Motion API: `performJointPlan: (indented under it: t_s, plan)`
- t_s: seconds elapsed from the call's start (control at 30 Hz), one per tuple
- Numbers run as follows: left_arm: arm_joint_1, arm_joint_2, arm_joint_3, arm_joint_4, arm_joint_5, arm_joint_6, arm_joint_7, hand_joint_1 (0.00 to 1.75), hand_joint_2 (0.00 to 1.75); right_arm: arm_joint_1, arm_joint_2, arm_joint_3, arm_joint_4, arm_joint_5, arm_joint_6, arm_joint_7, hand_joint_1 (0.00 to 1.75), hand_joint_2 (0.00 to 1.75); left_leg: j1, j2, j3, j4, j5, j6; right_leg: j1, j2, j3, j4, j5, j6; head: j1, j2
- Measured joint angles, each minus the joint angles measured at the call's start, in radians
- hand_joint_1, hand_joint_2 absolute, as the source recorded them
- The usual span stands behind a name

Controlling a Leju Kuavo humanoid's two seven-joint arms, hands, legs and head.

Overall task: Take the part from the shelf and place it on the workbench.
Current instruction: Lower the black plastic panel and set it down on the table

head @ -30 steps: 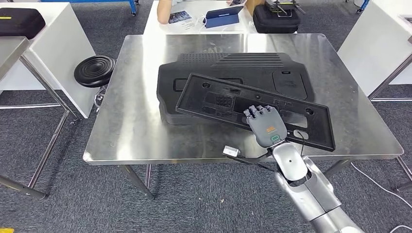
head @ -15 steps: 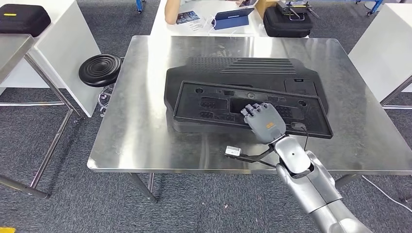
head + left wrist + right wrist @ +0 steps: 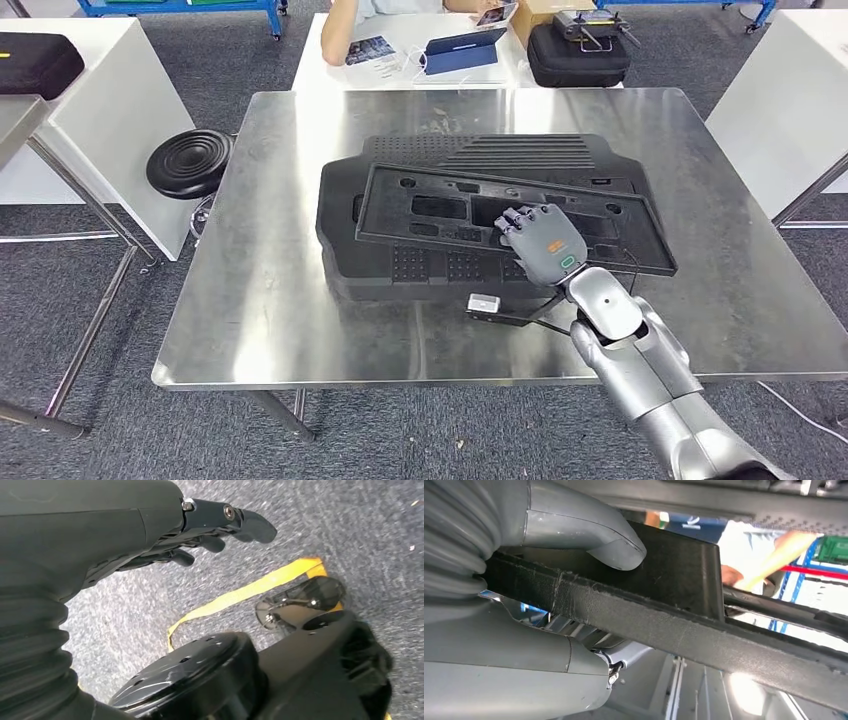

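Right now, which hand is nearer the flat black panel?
Right. The right hand grips the flat black panel at its near edge; the left hand hangs over carpet, holding nothing.

The head view looks forward and down from high up, taking in the whole steel bench [image 3: 260, 300]. The right wrist camera sits close behind the right hand [image 3: 541, 244] (thumb against the black part [image 3: 664, 630]), and both views share it. The left wrist camera faces the carpeted floor [image 3: 350, 525].
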Motion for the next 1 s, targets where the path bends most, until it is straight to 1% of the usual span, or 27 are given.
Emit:
performJointPlan:
  t_s: [0.03,0.1,0.13,0.17,0.2,0.23,0.27,0.3,0.33,0.37,0.4,0.43,0.47,0.5,0.53,0.57,0.6,0.63,0.67,0.8,0.87,0.9,1.0]
  plan:
    - [0.0,0.001,0.0,0.0,-0.001,0.0,-0.001,0.0,1.75,-0.01,0.0,0.001,0.014,0.0,-0.007,-0.007,1.75,1.75,-0.003,0.001,0.004,-0.003,-0.008,0.006,0.001,0.001,0.002,0.003,0.0,0.007,0.0,0.0]
    - [0.0,0.0,0.0,0.0,-0.005,-0.001,-0.002,0.0,1.75,-0.027,-0.001,0.003,0.039,0.002,-0.015,-0.018,1.75,1.75,0.0,0.001,0.02,-0.012,0.001,0.017,0.001,0.001,0.0,0.017,-0.004,0.02,0.0,0.0]
    - [-0.001,0.0,0.0,0.0,-0.007,-0.001,-0.003,0.0,1.75,-0.035,-0.001,0.003,0.051,0.002,-0.02,-0.022,1.75,1.75,0.003,0.001,0.028,-0.016,0.002,0.021,0.001,0.0,-0.013,0.043,-0.009,0.024,0.001,0.0]
    - [-0.002,0.0,0.0,0.0,-0.007,-0.001,-0.003,0.0,1.75,-0.044,-0.001,0.004,0.062,0.003,-0.023,-0.025,1.75,1.75,0.006,0.0,0.035,-0.019,0.002,0.024,0.0,-0.001,-0.039,0.086,-0.019,0.026,0.002,0.0]
    - [-0.003,0.0,0.0,0.0,-0.007,-0.001,-0.004,0.0,1.75,-0.051,-0.001,0.005,0.073,0.003,-0.025,-0.027,1.75,1.75,0.007,0.0,0.038,-0.021,0.001,0.027,-0.002,-0.001,-0.077,0.147,-0.036,0.026,0.003,0.0]
    - [-0.004,0.0,0.0,0.0,-0.007,-0.001,-0.004,0.0,1.75,-0.056,-0.002,0.005,0.082,0.003,-0.027,-0.027,1.75,1.75,0.008,-0.002,0.039,-0.022,-0.003,0.029,-0.005,-0.002,-0.122,0.216,-0.056,0.026,0.003,0.0]
    - [-0.005,0.0,0.0,0.0,-0.007,-0.001,-0.004,0.0,1.75,-0.059,-0.002,0.006,0.091,0.003,-0.027,-0.028,1.75,1.75,0.009,-0.003,0.041,-0.022,-0.007,0.029,-0.008,-0.002,-0.164,0.272,-0.074,0.028,0.003,0.0]
    - [-0.005,0.0,0.0,0.0,-0.007,-0.001,-0.004,0.0,1.75,-0.059,-0.002,0.008,0.099,0.003,-0.028,-0.028,1.75,1.75,0.009,-0.004,0.045,-0.021,-0.011,0.029,-0.012,-0.002,-0.192,0.299,-0.082,0.033,0.003,0.0]
    - [-0.005,0.0,0.0,0.0,-0.008,-0.001,-0.004,0.0,1.75,-0.059,-0.002,0.009,0.105,0.003,-0.028,-0.028,1.75,1.75,0.011,-0.005,0.051,-0.021,-0.017,0.026,-0.016,-0.002,-0.202,0.288,-0.07,0.045,0.003,0.0]
    - [-0.004,-0.001,0.0,0.0,-0.008,-0.001,-0.004,0.0,1.75,-0.06,-0.002,0.01,0.111,0.003,-0.028,-0.028,1.75,1.75,0.013,-0.006,0.058,-0.021,-0.023,0.023,-0.02,-0.003,-0.19,0.237,-0.039,0.06,0.003,0.0]
    - [-0.004,-0.002,0.0,0.0,-0.01,-0.001,-0.004,0.0,1.75,-0.062,-0.002,0.012,0.117,0.004,-0.03,-0.031,1.75,1.75,0.014,-0.006,0.066,-0.021,-0.029,0.018,-0.024,-0.006,-0.162,0.158,0.005,0.075,0.004,0.0]
    - [-0.004,-0.002,0.0,0.0,-0.012,-0.001,-0.003,0.0,1.75,-0.067,-0.002,0.014,0.126,0.005,-0.034,-0.035,1.75,1.75,0.014,-0.006,0.073,-0.02,-0.036,0.011,-0.025,-0.01,-0.137,0.084,0.038,0.08,0.005,0.0]
    - [-0.005,-0.002,0.0,0.0,-0.016,-0.001,0.0,0.0,1.75,-0.074,0.0,0.017,0.139,0.005,-0.039,-0.041,1.75,1.75,0.013,-0.006,0.076,-0.02,-0.041,0.005,-0.025,-0.013,-0.114,0.031,0.058,0.074,0.006,0.0]
    - [-0.007,-0.002,0.0,0.0,-0.02,0.0,0.004,0.0,1.75,-0.082,0.002,0.02,0.154,0.006,-0.046,-0.049,1.75,1.75,0.01,-0.005,0.079,-0.02,-0.045,-0.002,-0.024,-0.015,-0.102,0.001,0.068,0.062,0.006,0.0]
    - [-0.009,-0.001,0.0,0.0,-0.024,0.003,0.009,0.0,1.75,-0.089,0.005,0.023,0.171,0.004,-0.054,-0.058,1.75,1.75,0.008,-0.005,0.079,-0.019,-0.049,-0.005,-0.023,-0.015,-0.099,-0.003,0.07,0.049,0.006,0.0]
    - [-0.011,-0.001,-0.001,0.0,-0.027,0.005,0.012,0.0,1.75,-0.096,0.009,0.025,0.188,0.0,-0.064,-0.066,1.75,1.75,0.007,-0.004,0.078,-0.019,-0.05,-0.002,-0.024,-0.014,-0.096,-0.003,0.075,0.044,0.005,0.0]
    - [-0.012,-0.001,-0.001,0.0,-0.029,0.007,0.015,0.0,1.75,-0.101,0.014,0.027,0.206,-0.007,-0.076,-0.075,1.75,1.75,0.007,-0.003,0.08,-0.019,-0.05,0.003,-0.025,-0.012,-0.095,-0.003,0.082,0.045,0.004,0.0]
    - [-0.014,0.0,-0.001,0.0,-0.032,0.007,0.017,0.0,1.75,-0.107,0.019,0.027,0.225,-0.016,-0.089,-0.083,1.75,1.75,0.007,-0.002,0.081,-0.02,-0.05,0.009,-0.026,-0.011,-0.094,-0.002,0.083,0.046,0.004,0.0]
    - [-0.017,0.0,-0.002,0.0,-0.035,0.007,0.018,0.0,1.75,-0.113,0.025,0.028,0.244,-0.025,-0.102,-0.091,1.75,1.75,0.007,-0.001,0.083,-0.023,-0.049,0.015,-0.023,-0.009,-0.094,-0.002,0.081,0.045,0.003,0.0]
    - [-0.027,-0.001,-0.005,0.0,-0.04,0.0,0.019,0.0,1.75,-0.133,0.047,0.028,0.32,-0.054,-0.133,-0.123,1.75,1.75,0.008,0.002,0.091,-0.037,-0.05,0.015,-0.019,-0.008,-0.093,-0.002,0.075,0.036,0.004,0.0]
    - [-0.029,-0.001,-0.005,0.0,-0.04,-0.004,0.02,0.0,1.75,-0.142,0.053,0.028,0.358,-0.061,-0.137,-0.137,1.75,1.75,0.009,0.002,0.091,-0.039,-0.05,0.013,-0.017,-0.008,-0.093,-0.001,0.073,0.033,0.004,0.0]
    - [-0.029,-0.001,-0.005,0.0,-0.04,-0.005,0.021,0.0,1.75,-0.148,0.056,0.028,0.375,-0.065,-0.138,-0.143,1.75,1.75,0.009,0.002,0.091,-0.039,-0.051,0.01,-0.017,-0.008,-0.093,-0.001,0.073,0.033,0.004,0.0]
    - [-0.029,-0.002,-0.005,0.0,-0.04,-0.008,0.024,0.0,1.75,-0.163,0.063,0.028,0.421,-0.072,-0.139,-0.15,1.75,1.75,0.011,0.002,0.091,-0.04,-0.05,-0.009,-0.015,-0.008,-0.093,-0.001,0.073,0.033,0.004,0.0]
